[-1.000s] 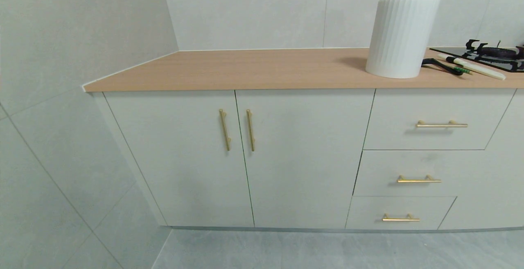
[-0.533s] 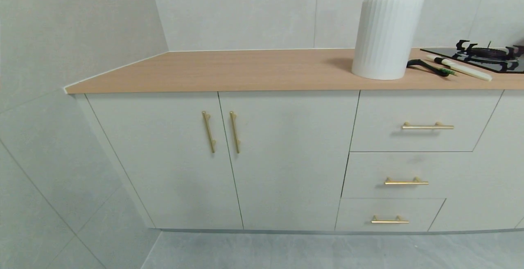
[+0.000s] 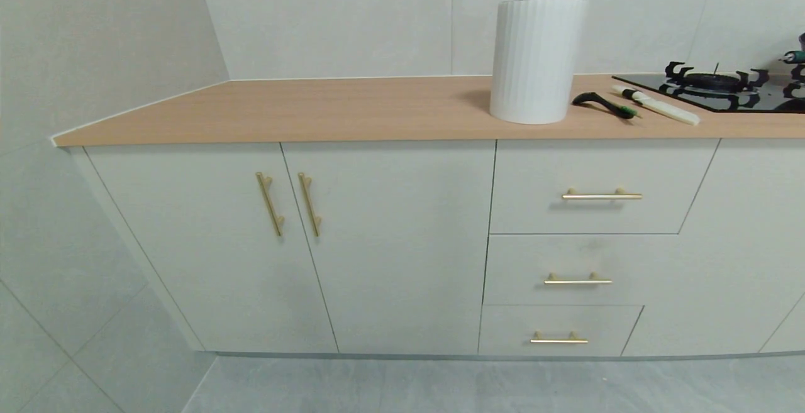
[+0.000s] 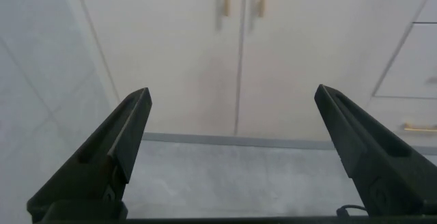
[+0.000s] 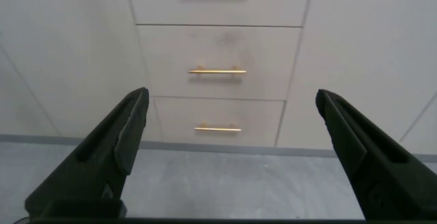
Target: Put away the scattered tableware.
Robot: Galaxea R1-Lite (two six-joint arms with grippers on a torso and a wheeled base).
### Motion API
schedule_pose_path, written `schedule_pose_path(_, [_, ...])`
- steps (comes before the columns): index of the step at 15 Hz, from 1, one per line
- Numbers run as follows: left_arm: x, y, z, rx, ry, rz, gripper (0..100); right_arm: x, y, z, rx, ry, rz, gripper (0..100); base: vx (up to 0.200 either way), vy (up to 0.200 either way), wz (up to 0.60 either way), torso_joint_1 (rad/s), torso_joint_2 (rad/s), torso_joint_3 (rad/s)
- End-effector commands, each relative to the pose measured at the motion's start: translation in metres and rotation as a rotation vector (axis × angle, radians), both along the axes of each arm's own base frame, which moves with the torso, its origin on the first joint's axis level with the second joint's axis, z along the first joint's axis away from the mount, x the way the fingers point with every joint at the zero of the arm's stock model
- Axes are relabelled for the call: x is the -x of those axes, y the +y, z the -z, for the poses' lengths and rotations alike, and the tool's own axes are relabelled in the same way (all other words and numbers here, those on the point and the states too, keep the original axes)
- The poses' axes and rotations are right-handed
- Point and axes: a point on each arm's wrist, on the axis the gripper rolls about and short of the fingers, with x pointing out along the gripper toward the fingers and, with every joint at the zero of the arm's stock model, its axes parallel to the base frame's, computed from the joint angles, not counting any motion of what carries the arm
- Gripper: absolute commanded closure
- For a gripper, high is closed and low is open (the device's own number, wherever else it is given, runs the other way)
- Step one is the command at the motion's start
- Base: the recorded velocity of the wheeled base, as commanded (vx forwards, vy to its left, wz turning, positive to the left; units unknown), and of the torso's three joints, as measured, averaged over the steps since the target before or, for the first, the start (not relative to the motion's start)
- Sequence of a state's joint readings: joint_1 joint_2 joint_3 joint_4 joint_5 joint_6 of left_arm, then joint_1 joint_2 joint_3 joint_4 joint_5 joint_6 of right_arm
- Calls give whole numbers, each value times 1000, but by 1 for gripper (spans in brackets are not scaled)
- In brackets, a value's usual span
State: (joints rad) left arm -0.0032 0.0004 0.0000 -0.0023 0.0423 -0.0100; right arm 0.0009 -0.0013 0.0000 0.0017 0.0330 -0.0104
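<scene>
Down low, the left hand [image 4: 232, 95] is being held spread wide before the cabinet doors [image 4: 239, 46], and the right hand [image 5: 232, 95] is being held just as wide before the drawers [image 5: 218, 63]. Up on the surface [image 3: 314, 108], the tableware is being seen lying loose: a black-handled utensil [image 3: 600, 104] and a pale utensil [image 3: 657, 104], side by side between a white ribbed container [image 3: 536, 61] and the stove [image 3: 717, 83].

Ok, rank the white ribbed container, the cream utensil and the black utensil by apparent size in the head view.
1. white ribbed container, largest by far.
2. cream utensil, longer of the two.
3. black utensil, somewhat shorter.
</scene>
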Motion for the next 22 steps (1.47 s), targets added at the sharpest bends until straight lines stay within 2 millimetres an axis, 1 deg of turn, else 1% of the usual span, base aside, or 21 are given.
schedule_pose_path(1, [0,0,0,1,0,-1,0,0,0,0,0,1,-1,0,0,0,0,0,0,0])
schedule_pose_path(7, [0,0,0,1,0,-1,0,0,0,0,-1,1,0,0,0,0,0,0,0,0])
schedule_pose_path(13, [0,0,0,1,0,-1,0,0,0,0,-1,1,0,0,200,0,0,2,3,5])
schedule_pose_path(22, [0,0,0,1,-1,-1,0,0,-1,-2,-14,-9,21,0,0,0,0,0,0,0])
